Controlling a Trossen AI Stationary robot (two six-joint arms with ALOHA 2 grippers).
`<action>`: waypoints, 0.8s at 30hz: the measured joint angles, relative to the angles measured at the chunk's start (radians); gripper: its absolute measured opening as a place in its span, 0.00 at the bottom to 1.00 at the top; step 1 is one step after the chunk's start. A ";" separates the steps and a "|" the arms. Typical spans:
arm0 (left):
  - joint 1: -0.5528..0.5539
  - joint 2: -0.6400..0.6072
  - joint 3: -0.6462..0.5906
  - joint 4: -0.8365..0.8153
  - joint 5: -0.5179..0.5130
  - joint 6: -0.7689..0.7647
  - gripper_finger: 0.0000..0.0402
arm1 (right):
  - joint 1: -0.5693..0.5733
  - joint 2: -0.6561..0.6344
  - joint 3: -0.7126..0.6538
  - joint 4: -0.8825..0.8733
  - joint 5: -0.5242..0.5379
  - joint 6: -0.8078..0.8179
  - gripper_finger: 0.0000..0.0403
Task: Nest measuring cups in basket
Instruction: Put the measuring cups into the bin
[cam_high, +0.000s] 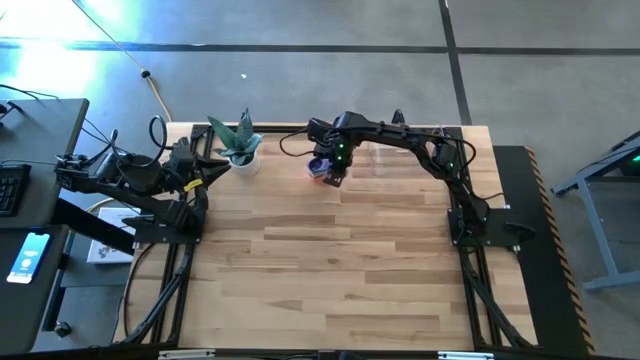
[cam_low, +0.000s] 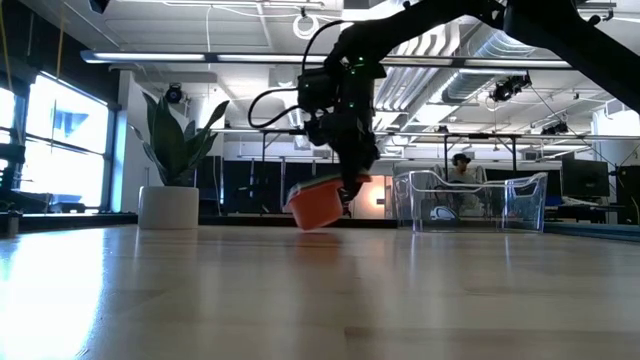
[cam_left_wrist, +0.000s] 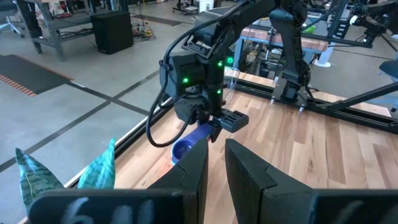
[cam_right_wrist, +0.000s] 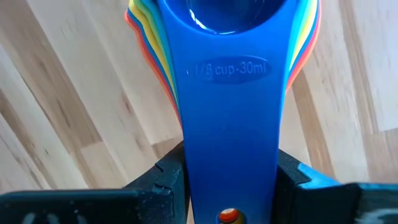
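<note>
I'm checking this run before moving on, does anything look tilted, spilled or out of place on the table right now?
Nothing is spilled or damaged. The nested measuring cups hang tilted in the right gripper, which clamps their handles, off the table and short of the basket. The left gripper waits high up, to one side of the plant pot.

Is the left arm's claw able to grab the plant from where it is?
No. The left claw sits higher than the plant and points past it, holding nothing, with nothing between them. The right claw is away, holding the cups.
</note>
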 joint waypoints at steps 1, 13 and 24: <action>0.000 0.000 0.000 0.000 0.000 0.000 0.12 | 0.000 0.000 0.000 0.007 0.000 -0.001 0.31; 0.000 0.000 0.000 0.002 0.021 0.000 0.12 | -0.004 0.000 0.000 0.037 -0.031 0.012 0.31; 0.000 0.000 0.000 0.002 0.021 0.000 0.12 | -0.003 0.000 0.000 0.052 -0.047 0.030 0.31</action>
